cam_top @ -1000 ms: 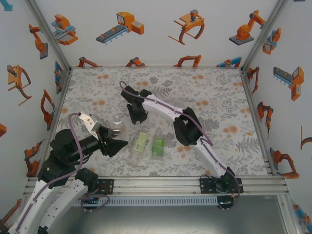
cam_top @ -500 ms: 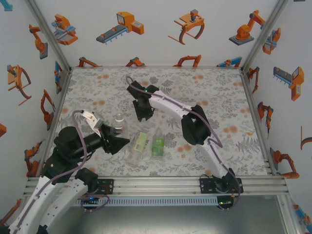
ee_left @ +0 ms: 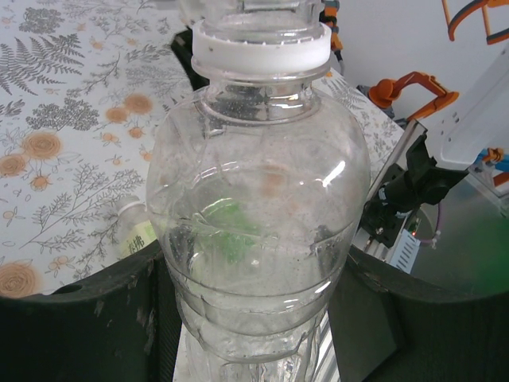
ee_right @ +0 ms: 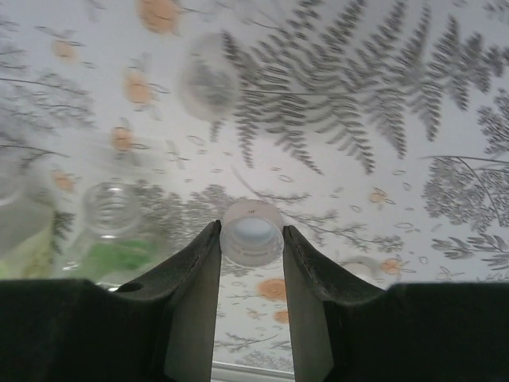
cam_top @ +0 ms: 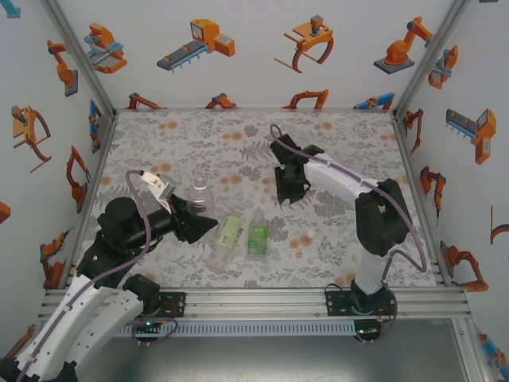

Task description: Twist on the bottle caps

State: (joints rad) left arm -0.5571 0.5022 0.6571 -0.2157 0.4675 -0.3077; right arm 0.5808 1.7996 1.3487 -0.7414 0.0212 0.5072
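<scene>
A flower-and-fern patterned table (cam_top: 342, 151) lay inside white walls printed with orange robot drawings. At its left side the left gripper (cam_top: 200, 219) was clamped on the clear bottle (ee_left: 258, 231), holding it roughly upright; in the left wrist view its black fingers (ee_left: 79, 318) pressed the lower body from both sides, and the white neck ring sat at the top of that view with the mouth cut off above it. The right gripper (cam_top: 288, 191) hung over the middle of the table, well apart from that bottle, its jaws closed on a white cap (ee_right: 251, 232) pinched by the rim between the tips. Two more bottles lay on their sides between the arms, one with a pale label (cam_top: 229, 232) and one with a green label (cam_top: 258, 239) just beside it, the green one's mouth open. A small pale thing, probably another cap (cam_top: 308, 236), lay near them. The step in hand looked like carrying the cap away from the held bottle. Next the right arm would need to bring the cap over the neck, set it square on the threads, then press and twist while the left kept the bottle firm; a tilted cap would likely cross-thread or slip.
</scene>
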